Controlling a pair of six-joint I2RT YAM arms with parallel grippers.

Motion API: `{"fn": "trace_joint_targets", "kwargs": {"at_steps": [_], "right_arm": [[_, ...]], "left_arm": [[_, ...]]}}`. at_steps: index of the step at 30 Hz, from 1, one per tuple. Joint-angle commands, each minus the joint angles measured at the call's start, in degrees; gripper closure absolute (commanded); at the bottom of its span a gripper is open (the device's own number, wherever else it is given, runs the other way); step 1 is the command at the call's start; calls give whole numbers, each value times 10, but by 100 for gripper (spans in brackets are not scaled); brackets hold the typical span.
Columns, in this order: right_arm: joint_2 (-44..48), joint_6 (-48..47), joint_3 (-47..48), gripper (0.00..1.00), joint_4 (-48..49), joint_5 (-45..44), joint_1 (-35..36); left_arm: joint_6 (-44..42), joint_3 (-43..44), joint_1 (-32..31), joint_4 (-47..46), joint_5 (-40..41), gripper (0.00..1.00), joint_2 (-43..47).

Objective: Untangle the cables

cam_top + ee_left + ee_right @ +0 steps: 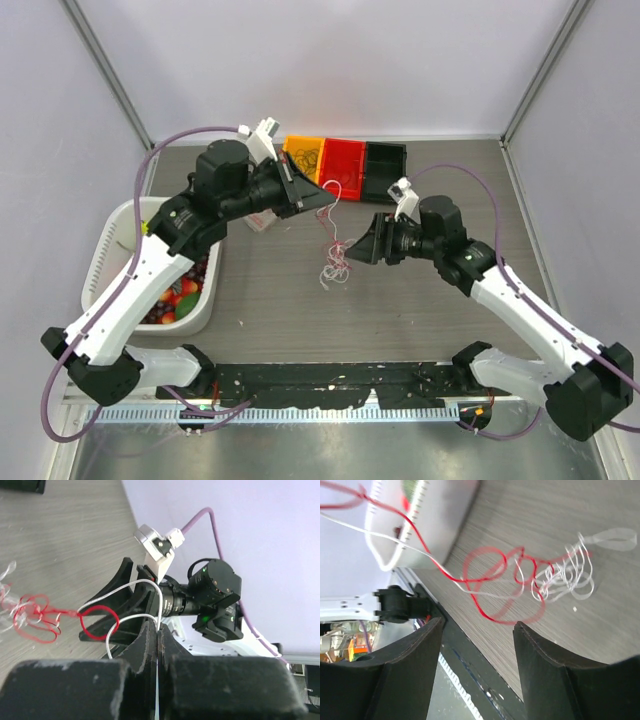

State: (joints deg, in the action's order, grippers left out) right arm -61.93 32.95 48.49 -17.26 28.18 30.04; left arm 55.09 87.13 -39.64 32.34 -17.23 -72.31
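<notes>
Closest to me, the cables [333,262] hung in a little scribbly knot above the grey table [260,310], between the two arms, with one end lifted up in the air. I thought a hard pull could make that knot tighter, because the red wire [487,577] and the white wire [150,582] were twisted around each other. Both were hair-thin and bendy. The red one made round loops and the white one made small curls. I could not spot a black one.

Just beside the knot hung the right claw [477,625], its two hard black fingers apart and holding nothing. It might grab both wires at once, as they lay so close together.

Further back, the left claw [157,640] was squeezed shut on the white wire, up above the table. A wire that thin might slip out of those flat fingers.

At the far end sat three boxy plastic bins [345,160], orange, red and black.
</notes>
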Motion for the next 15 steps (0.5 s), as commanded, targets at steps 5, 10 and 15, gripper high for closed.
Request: {"fn": "trace_joint_targets", "kwargs": {"at_steps": [5, 10, 15], "right_arm": [[67, 0, 107, 34, 89, 20, 2], [23, 9, 157, 35, 53, 6, 3], [18, 26, 173, 32, 111, 10, 17]], "left_arm": [[34, 81, 2, 14, -1, 100, -12], [86, 69, 4, -65, -31, 100, -8], [98, 89, 4, -69, -43, 100, -12]]}}
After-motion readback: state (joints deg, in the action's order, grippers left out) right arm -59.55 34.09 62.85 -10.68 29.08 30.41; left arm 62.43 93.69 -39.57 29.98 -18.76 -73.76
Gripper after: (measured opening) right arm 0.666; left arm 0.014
